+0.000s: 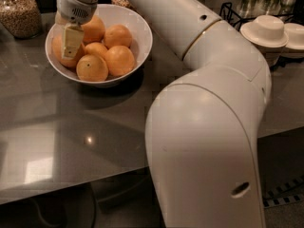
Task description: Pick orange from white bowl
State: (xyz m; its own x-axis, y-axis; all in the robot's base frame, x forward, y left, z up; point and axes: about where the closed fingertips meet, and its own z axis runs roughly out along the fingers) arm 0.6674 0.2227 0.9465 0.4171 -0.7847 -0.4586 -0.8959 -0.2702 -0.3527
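Note:
The white bowl (142, 37) stands at the back left of the grey table and holds several oranges. The orange (58, 50), large and slightly oblong, lies at the bowl's left side, partly hidden by my gripper. My gripper (71, 42) reaches down into the bowl's left side, right at this orange. A rounder orange with a dark stem dot (91, 68) lies at the bowl's front. My white arm comes in from the upper right over the bowl.
A glass jar of grains (19, 13) stands left of the bowl. A stack of small white plates (268, 32) and a rack of shakers (261, 1) stand at the back right. My arm's bulky elbow (209, 141) fills the right foreground over the table's edge.

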